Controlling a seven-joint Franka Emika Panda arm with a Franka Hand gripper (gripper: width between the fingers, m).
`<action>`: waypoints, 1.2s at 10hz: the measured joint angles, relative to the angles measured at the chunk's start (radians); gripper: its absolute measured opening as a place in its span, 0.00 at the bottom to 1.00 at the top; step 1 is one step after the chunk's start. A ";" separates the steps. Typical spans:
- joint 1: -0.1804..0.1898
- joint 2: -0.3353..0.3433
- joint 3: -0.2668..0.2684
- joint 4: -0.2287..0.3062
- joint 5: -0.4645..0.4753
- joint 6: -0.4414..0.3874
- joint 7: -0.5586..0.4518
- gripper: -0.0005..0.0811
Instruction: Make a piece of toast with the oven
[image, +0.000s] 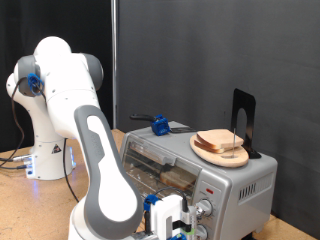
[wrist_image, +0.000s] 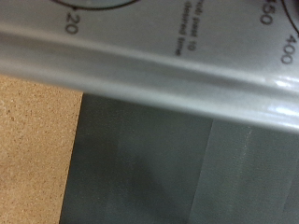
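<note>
The silver oven (image: 245, 185) stands on the wooden table at the exterior view's lower right. On its roof a round wooden plate (image: 204, 152) carries two stacked slices of toast (image: 222, 141), pale with a brown crust. My gripper (image: 180, 222) hangs low at the oven's front, right beside the knobs (image: 205, 210). In the wrist view no fingers show. That view's upper part is filled by the oven's silver front panel (wrist_image: 168, 65) with dial numbers 20, 450 and 400, very close. A brownish shape (image: 180, 178) shows behind the glass door; what it is cannot be told.
A black upright stand (image: 243, 118) and a blue-and-black tool (image: 157, 123) also sit on the oven's roof. The white robot base (image: 45, 150) is at the exterior view's left. Bare wooden table (wrist_image: 33, 149) lies below the oven front.
</note>
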 joint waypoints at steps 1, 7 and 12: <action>0.002 0.000 0.000 -0.002 0.000 0.000 -0.012 1.00; 0.001 -0.044 -0.003 -0.059 0.000 -0.007 -0.038 0.66; 0.000 -0.045 -0.010 -0.080 0.000 0.016 -0.039 0.12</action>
